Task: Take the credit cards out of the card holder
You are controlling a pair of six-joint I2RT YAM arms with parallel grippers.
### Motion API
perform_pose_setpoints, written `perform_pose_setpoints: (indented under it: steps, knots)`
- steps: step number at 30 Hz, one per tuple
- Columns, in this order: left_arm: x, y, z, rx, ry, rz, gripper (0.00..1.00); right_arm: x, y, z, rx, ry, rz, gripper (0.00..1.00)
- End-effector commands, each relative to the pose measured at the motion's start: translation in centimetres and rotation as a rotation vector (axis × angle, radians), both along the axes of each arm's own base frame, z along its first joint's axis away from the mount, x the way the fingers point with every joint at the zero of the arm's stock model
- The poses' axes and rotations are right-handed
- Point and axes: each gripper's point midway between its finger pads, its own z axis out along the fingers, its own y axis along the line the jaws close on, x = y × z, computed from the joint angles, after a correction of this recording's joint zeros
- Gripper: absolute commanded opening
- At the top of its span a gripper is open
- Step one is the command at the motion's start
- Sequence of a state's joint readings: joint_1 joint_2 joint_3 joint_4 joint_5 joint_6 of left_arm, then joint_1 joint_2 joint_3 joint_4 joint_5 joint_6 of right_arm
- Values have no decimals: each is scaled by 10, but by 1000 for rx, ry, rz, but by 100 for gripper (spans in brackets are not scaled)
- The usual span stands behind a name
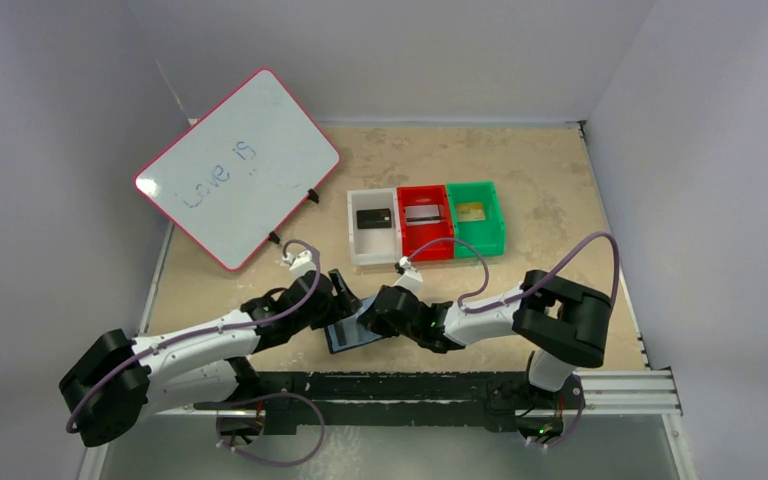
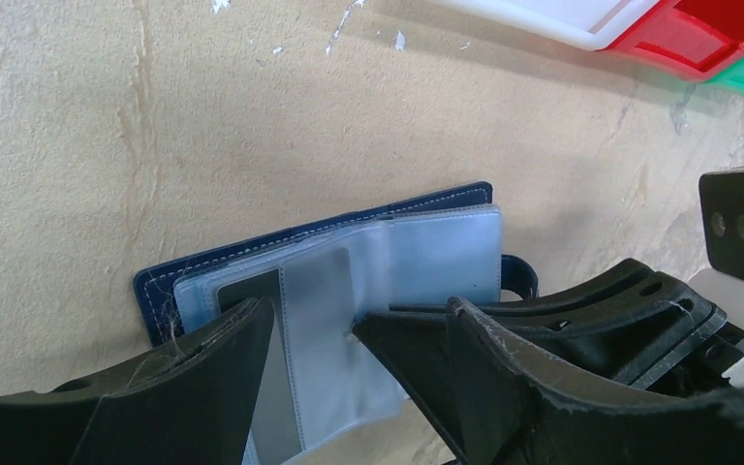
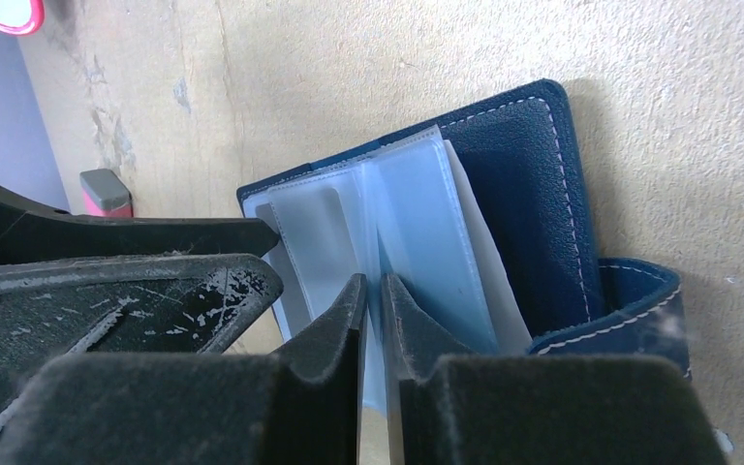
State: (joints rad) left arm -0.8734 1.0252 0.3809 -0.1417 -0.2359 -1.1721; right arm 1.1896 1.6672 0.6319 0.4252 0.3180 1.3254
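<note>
The navy card holder [image 1: 348,335] lies open on the table between both grippers, with its clear light-blue pockets fanned up [image 2: 417,252] [image 3: 528,194]. My right gripper [image 3: 373,291] is shut on one pocket leaf and holds it upright. My left gripper [image 2: 315,334] is open over the pockets. A dark patch shows through one pocket; I cannot tell whether it is a card. The black card [image 1: 372,217] lies in the white bin, the silver card [image 1: 422,213] in the red bin, the gold card [image 1: 470,211] in the green bin.
The white bin [image 1: 354,235], red bin [image 1: 404,236] and green bin [image 1: 498,225] stand in a row behind the holder. A tilted whiteboard [image 1: 235,165] stands at the back left. A pink eraser [image 3: 105,192] sits beyond the left fingers.
</note>
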Motion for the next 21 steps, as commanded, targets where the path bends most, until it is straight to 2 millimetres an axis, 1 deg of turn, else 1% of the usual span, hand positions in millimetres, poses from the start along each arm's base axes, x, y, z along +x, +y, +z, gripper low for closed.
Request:
perform_pose_setpoints:
  steps: [1,6,11,15,17,20,21]
  knots:
    - [5,-2,1,-21,-25,29,66,-9,-26,-34,-120,50,1,13]
    - [-2,-6,-12,-14,11,4,66,-9,-23,-30,-89,42,12,15]
    - [-4,-21,-8,-66,7,-38,65,-8,-18,-20,-39,19,32,22]
    - [-3,-24,-5,-77,-1,-36,65,-7,-17,-12,-19,0,36,25]
    - [-2,-24,-4,-81,-4,-33,65,-7,-15,-5,1,-19,51,29]
    - [-1,-26,0,-88,-10,-33,64,-5,-12,8,28,-58,72,41]
    - [-1,-27,0,-89,-10,-34,64,-4,-11,14,36,-79,78,43]
